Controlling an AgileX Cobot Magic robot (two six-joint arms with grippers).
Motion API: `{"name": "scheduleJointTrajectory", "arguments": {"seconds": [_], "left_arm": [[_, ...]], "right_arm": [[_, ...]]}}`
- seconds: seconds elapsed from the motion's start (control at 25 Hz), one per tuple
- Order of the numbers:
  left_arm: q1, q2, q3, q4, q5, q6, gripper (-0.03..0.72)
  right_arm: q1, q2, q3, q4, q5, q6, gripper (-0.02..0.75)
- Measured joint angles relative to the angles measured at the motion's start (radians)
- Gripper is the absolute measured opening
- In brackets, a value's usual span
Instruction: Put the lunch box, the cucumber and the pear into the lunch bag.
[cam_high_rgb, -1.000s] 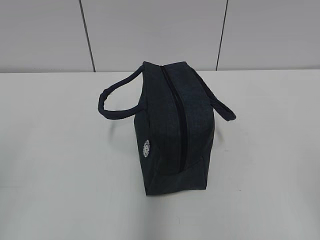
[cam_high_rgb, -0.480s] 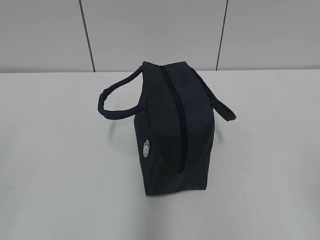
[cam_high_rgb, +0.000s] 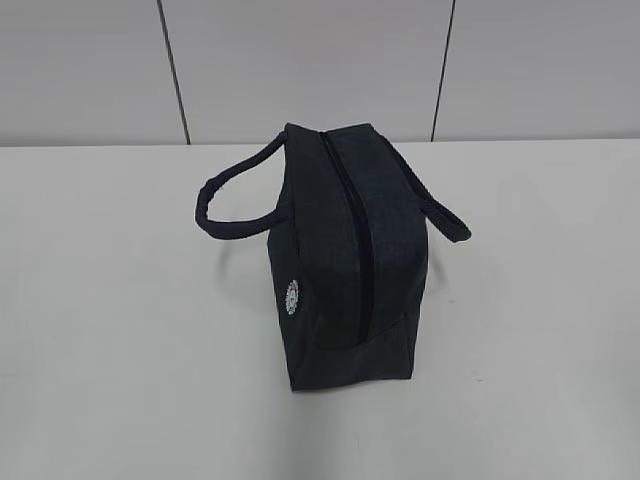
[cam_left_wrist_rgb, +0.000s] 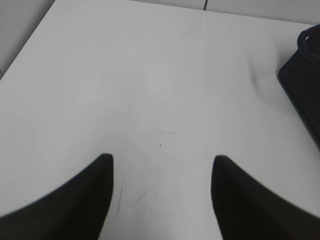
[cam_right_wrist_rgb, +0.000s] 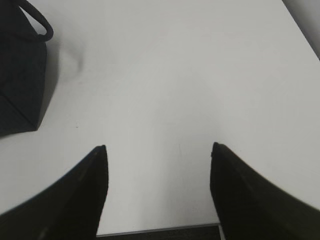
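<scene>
The dark navy lunch bag (cam_high_rgb: 345, 260) stands in the middle of the white table, its top zipper shut, one loop handle out to each side and a small round logo on its left face. A corner of it shows at the right edge of the left wrist view (cam_left_wrist_rgb: 305, 85) and at the top left of the right wrist view (cam_right_wrist_rgb: 20, 75). My left gripper (cam_left_wrist_rgb: 162, 160) is open and empty over bare table, left of the bag. My right gripper (cam_right_wrist_rgb: 157, 148) is open and empty over bare table, right of the bag. The lunch box, cucumber and pear are out of view.
The white table (cam_high_rgb: 120, 350) runs to a grey panelled wall (cam_high_rgb: 300, 60) at the back. Its front edge shows at the bottom of the right wrist view (cam_right_wrist_rgb: 155, 231). Neither arm shows in the exterior view.
</scene>
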Motion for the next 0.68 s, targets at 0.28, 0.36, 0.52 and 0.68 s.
{"name": "scheduleJointTrajectory", "arguments": {"seconds": [0.28,0.36,0.52,0.68], "left_arm": [[0.000,-0.001,0.000,0.000,0.000,0.000,0.424],[0.000,-0.001,0.000,0.000,0.000,0.000,0.424],[0.000,-0.001,0.000,0.000,0.000,0.000,0.419],[0.000,-0.001,0.000,0.000,0.000,0.000,0.413]], "right_arm": [[-0.004,-0.004,0.000,-0.002,0.000,0.000,0.475],[-0.004,-0.004,0.000,-0.004,0.000,0.000,0.475],[-0.004,-0.004,0.000,-0.004,0.000,0.000,0.476],[-0.004,-0.004,0.000,-0.004,0.000,0.000,0.475]]}}
